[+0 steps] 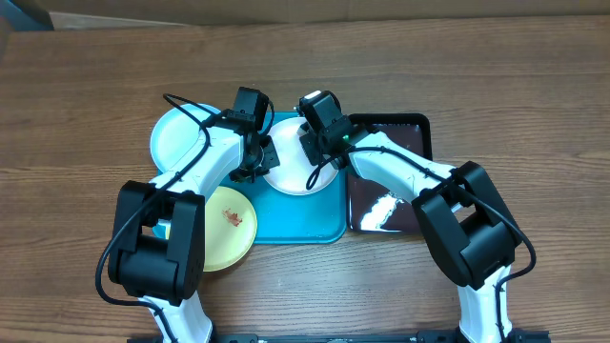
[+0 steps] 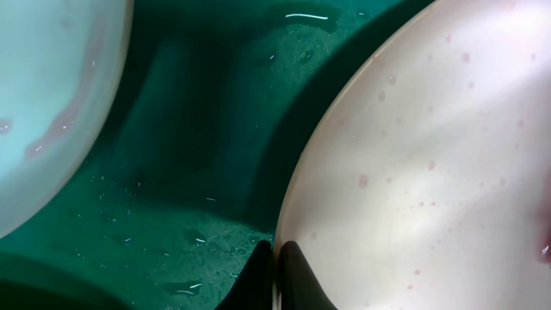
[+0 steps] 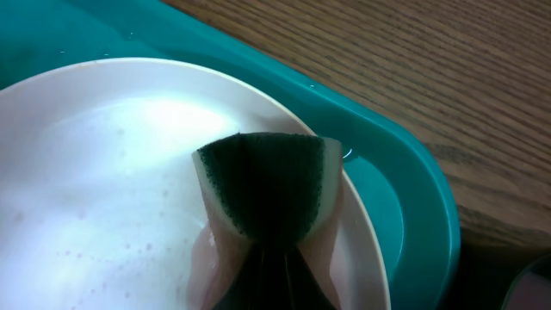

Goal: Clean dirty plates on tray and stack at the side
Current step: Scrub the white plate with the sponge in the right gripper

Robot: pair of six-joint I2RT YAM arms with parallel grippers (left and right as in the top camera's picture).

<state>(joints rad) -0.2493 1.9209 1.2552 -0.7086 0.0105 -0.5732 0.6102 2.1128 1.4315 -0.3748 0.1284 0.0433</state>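
The white plate (image 1: 297,170) lies on the turquoise tray (image 1: 295,224), wet and soapy (image 3: 95,198). My left gripper (image 2: 275,251) is shut on its rim (image 2: 288,198), one finger on each side. My right gripper (image 3: 275,271) is shut on a sponge (image 3: 263,185) with a dark green face, which is pressed onto the white plate near its right edge. The light blue plate (image 1: 179,138) lies at the tray's far left corner and carries reddish smears (image 2: 43,129). The pale yellow plate (image 1: 229,229) overlaps the tray's near left edge and has a brown smear.
A glossy dark tray (image 1: 391,181) lies right of the turquoise tray, under the right arm. The wooden table (image 3: 387,60) runs beyond the turquoise rim (image 3: 413,207). Both arms reach in from the near edge and meet over the white plate.
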